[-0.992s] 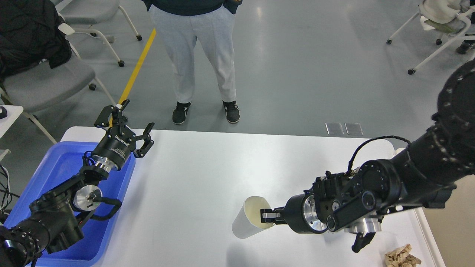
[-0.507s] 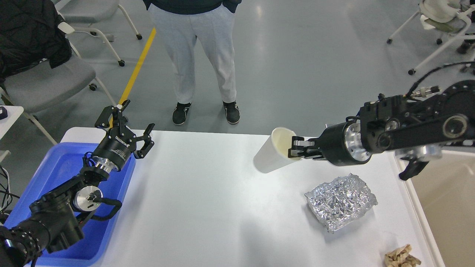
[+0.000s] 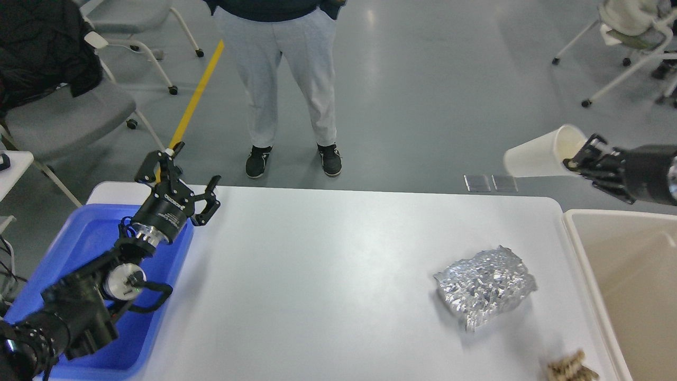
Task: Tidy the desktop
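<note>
The white desktop [image 3: 328,275] fills the middle of the head view. My right gripper [image 3: 574,159] is shut on the rim of a white paper cup [image 3: 539,153], held tipped sideways in the air past the desktop's far right corner, near the beige bin [image 3: 629,275]. A crumpled sheet of silver foil [image 3: 484,286] lies on the right part of the desktop. A crumpled piece of tan paper lies at the front right edge. My left gripper [image 3: 182,177] is open and empty above the far end of the blue tray [image 3: 90,238].
A person [image 3: 280,79] stands just beyond the far edge of the desktop. Office chairs [image 3: 63,111] stand at the far left and far right. The beige bin stands against the desktop's right edge.
My right gripper has lifted the paper cup off the desktop and carried it up and to the right, uncovering the foil. My left arm has stayed still.
</note>
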